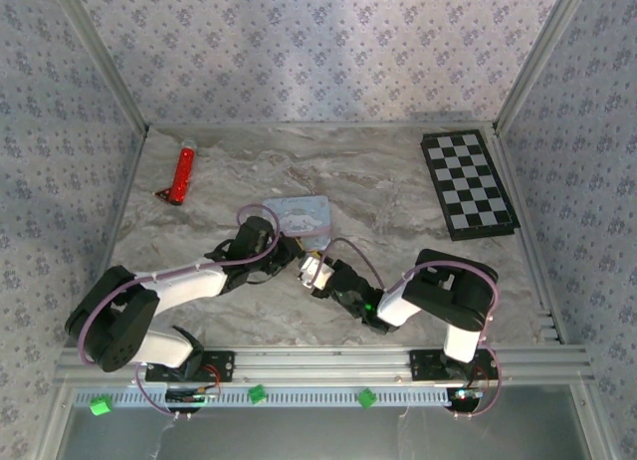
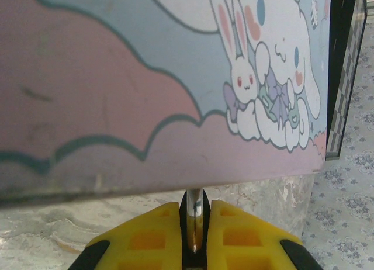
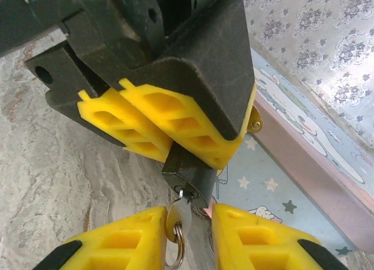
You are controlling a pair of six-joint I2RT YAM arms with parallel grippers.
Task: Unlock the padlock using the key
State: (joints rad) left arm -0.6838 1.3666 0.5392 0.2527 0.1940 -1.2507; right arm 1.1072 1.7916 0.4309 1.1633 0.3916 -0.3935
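The key (image 3: 177, 214) is seen already seated in the keyhole at the bottom of the padlock (image 3: 188, 172), so the turning step is judged to be in hand. The padlock is held off the tabletop (image 3: 58, 165), just beside the tin (image 3: 280, 182), near the middle of the workspace. It is clamped at its upper end by the left gripper (image 3: 169, 150), whose pads are pressed shut on it. In the left wrist view a thin silvery strip is pinched between those same pads.

The right gripper (image 3: 190, 216) is set around the key with its jaws partly apart. The key's head lies against one finger, a gap is left to the other, and nothing is yet gripped.

For the next move, the jaws would have to be closed on the flat head and the wrist rolled about the key's axis while the padlock is kept steady.

The padlock body is black, matt and square-edged. The key is flat bright metal on a thin wire ring (image 3: 175, 253). The pads are yellow with hollow cells. The tin is smooth, printed in pastel cartoons. The tabletop is marbled grey.
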